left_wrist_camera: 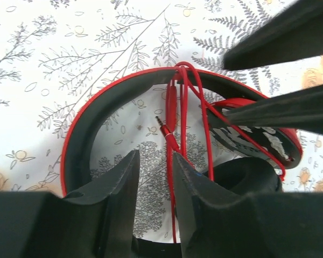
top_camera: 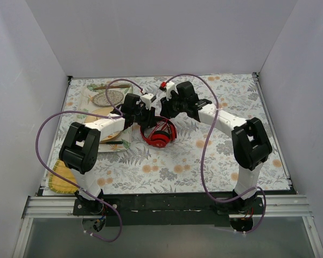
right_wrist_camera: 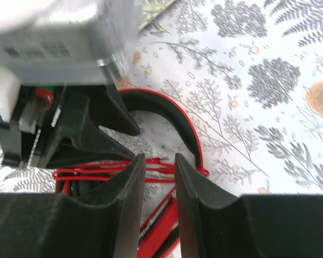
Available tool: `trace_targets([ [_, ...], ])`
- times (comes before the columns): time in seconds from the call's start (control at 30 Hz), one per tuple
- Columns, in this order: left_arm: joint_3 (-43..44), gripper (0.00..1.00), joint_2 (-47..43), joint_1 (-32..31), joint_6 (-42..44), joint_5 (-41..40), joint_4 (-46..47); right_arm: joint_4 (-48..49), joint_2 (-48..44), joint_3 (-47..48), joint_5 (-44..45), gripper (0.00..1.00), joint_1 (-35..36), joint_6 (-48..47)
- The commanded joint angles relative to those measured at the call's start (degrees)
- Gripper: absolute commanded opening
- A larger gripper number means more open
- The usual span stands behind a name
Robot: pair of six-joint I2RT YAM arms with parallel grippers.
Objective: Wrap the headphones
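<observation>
The red headphones (top_camera: 159, 134) lie on the floral cloth at mid-table. Both grippers hover close above them, fingertips almost meeting. In the left wrist view the black-and-red headband (left_wrist_camera: 81, 140) arcs left, and the thin red cable (left_wrist_camera: 183, 107) is looped over its top and hangs in several strands, with the plug (left_wrist_camera: 162, 123) free. An earcup (left_wrist_camera: 258, 140) lies at right. My left gripper (left_wrist_camera: 155, 161) is narrowly open; one strand runs along its right finger, not pinched. My right gripper (right_wrist_camera: 160, 161) is narrowly open above cable strands (right_wrist_camera: 91, 173) and the headband (right_wrist_camera: 177, 115).
Plates and placemats with utensils (top_camera: 105, 99) lie at the back left, right beside the left arm. A yellow mat (top_camera: 62, 180) sits at the left front edge. White walls enclose the table. The right gripper's fingers (left_wrist_camera: 280, 37) cross the left wrist view's upper right.
</observation>
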Motion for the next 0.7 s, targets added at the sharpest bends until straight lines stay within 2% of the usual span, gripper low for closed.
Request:
trace_targets([
  [0.0,2.43,0.36,-2.45,0.32,0.11,-4.42,0.11,2.84,-6.61,-3.48,4.65,0.36,-0.69,-0.07],
  [0.07,2.7,0.45,-2.89,0.41,-0.24,-11.24,0.64,3.72,-8.2,-6.47,7.72,0.37,-1.38,0.71],
  [0.17,2.44,0.58,-4.2,1.02,-0.07,-17.24,1.35,7.05,-12.33,-12.08,13.87,0.37,-3.05,2.64],
  [0.2,2.09,0.67,-4.74,1.37,-0.07,-17.88,1.61,9.06,-14.86,-13.76,15.45,0.37,-3.67,2.65],
  [0.3,1.21,0.82,-8.15,2.61,0.72,-18.93,2.22,13.38,-20.83,-22.1,20.55,0.37,-7.18,6.85],
  [0.33,0.07,0.93,-9.21,3.04,1.07,-19.28,2.57,16.18,-22.34,-24.04,21.87,0.38,-8.32,7.83],
  [0.37,-0.55,0.98,-10.53,3.92,1.86,-19.64,3.01,17.25,-23.66,-25.89,22.41,0.4,-10.77,8.88],
  [0.47,-3.01,0.98,-15.01,6.29,3.62,-21.04,3.9,22.17,-29.38,-33.53,25.04,0.45,-14.99,11.61],
  [0.5,-3.62,0.98,-16.07,7.08,4.41,-21.13,3.29,23.22,-32.43,-36.94,26.0,0.49,-15.97,11.97],
  [0.57,-5.2,0.98,-18.8,10.41,4.77,-21.05,2.41,27.08,-35.44,-40.48,29.34,0.88,-17.91,12.76],
  [0.6,-5.73,0.98,-19.67,11.65,4.94,-20.87,1.53,28.06,-38.06,-43.37,30.49,0.97,-18.35,12.93],
  [0.67,-8.09,0.98,-22.22,15.07,5.29,-21.05,0.91,31.04,-40.54,-45.84,33.3,0.98,-19.32,12.5],
])
